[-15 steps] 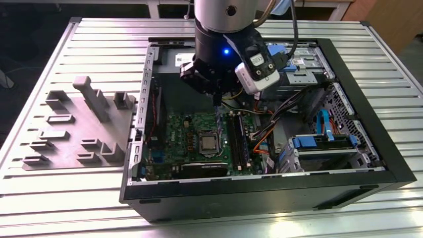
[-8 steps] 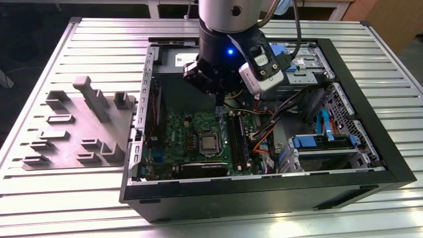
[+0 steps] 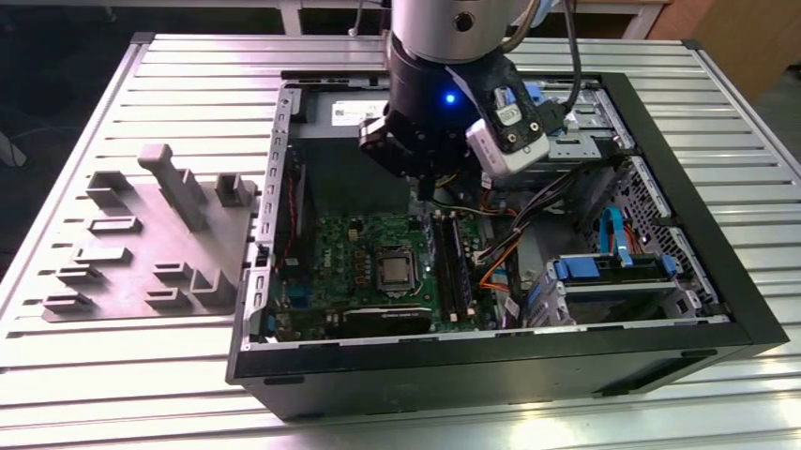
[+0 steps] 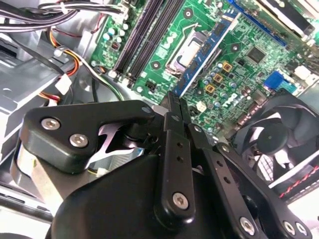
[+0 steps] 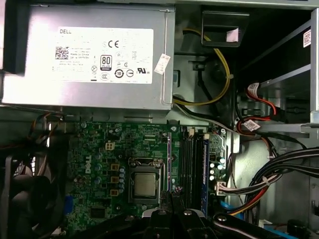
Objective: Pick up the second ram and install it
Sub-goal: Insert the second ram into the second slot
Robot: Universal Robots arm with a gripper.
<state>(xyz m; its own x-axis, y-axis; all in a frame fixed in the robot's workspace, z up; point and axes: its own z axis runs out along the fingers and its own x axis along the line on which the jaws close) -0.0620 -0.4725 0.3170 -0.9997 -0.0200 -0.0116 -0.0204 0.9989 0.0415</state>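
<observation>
Blue-green thin ram strip [image 4: 209, 50] is hanging edge-down in the clamped black gripper [image 4: 174, 102], seemingly aligning beside long black memory slots [image 4: 142, 40].

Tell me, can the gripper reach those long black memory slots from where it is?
Probably yes: the case lies open, and the gripper, holding the second ram, hangs over the memory slots with nothing visibly between.
</observation>
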